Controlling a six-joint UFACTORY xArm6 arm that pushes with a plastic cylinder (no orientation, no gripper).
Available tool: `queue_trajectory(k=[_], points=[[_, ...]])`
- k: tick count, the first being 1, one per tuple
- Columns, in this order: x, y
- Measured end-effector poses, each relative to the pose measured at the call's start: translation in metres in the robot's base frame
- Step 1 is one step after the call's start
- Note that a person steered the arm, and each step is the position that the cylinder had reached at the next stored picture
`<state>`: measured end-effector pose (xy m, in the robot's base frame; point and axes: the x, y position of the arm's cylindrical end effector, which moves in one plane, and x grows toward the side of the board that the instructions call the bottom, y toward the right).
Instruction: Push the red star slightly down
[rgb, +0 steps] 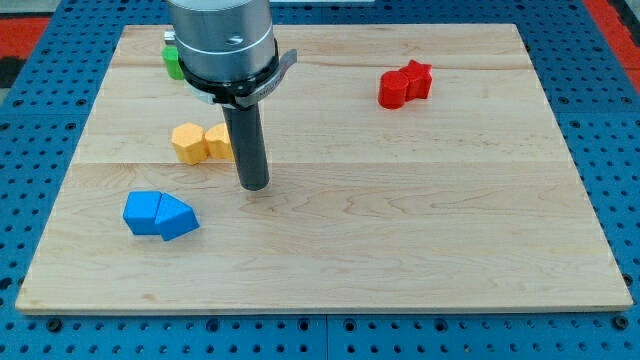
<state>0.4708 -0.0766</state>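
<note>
While my tip (255, 186) rests on the table (420, 240) just right of the yellow block (200, 143), the red star (405, 84) sits well apart, toward the view's top right, untouched. No gripper exists on this rig, only the bare rod, so nothing is held. A blue block (159, 214) lies below and left of my tip, and a green block (173, 60) peeks out behind the arm at the top. I judge the push not yet begun: I must first bring my tip above the star, on its far side, then nudge it down a little.
</note>
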Motion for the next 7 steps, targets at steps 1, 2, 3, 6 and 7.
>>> queue_trajectory(k=[1, 2, 3, 6, 7], points=[[0.000, 0.000], [0.004, 0.021], [0.004, 0.059], [0.013, 0.061], [0.013, 0.060]])
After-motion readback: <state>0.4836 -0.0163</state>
